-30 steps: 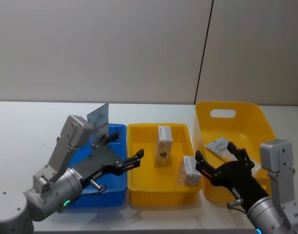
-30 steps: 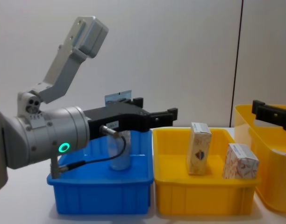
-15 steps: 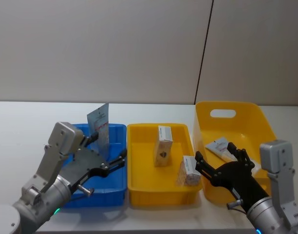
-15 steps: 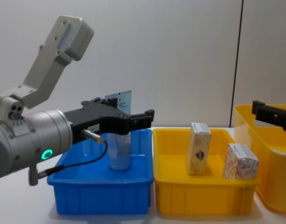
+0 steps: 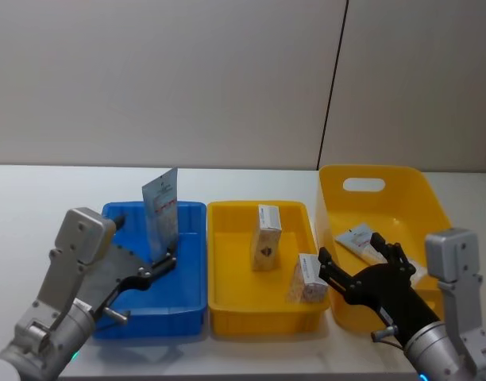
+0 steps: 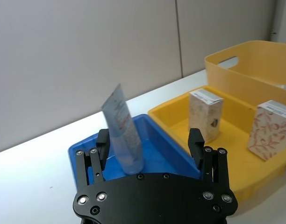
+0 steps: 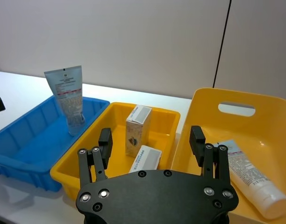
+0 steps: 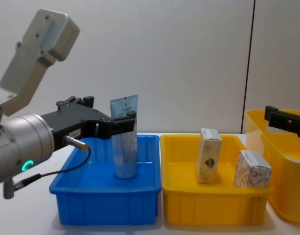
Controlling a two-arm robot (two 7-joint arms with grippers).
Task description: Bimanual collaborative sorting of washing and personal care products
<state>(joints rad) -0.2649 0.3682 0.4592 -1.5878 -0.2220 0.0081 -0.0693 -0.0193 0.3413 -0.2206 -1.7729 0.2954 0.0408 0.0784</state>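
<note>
A pale-blue tube [image 5: 161, 212] stands upright in the blue bin [image 5: 189, 295], also seen as tube [image 8: 125, 138], tube [image 6: 123, 131] and tube [image 7: 69, 99]. My left gripper [image 5: 148, 271] hangs open and empty just short of it, over the bin's near left part; left gripper [image 8: 109, 115]; left gripper [image 6: 150, 143]. Two cream boxes sit in the yellow tray [image 5: 257, 321]: an emblem box [image 5: 267, 226] upright, an orange-patterned box [image 5: 308, 279] at the near right. Another tube [image 5: 360, 240] lies in the tall yellow bin [image 5: 370, 176]. My right gripper [image 5: 360, 272] is open at that bin's near left wall; right gripper [image 7: 151, 140].
The three containers stand side by side on a white table [image 5: 44, 198], blue left, yellow tray middle, tall yellow bin right. A plain wall rises right behind the table. Bare tabletop lies left of the blue bin.
My left arm has drawn back and to the left, away from the upright tube, with its fingers open throughout. The tube stays standing in the blue bin. The right arm has not moved.
</note>
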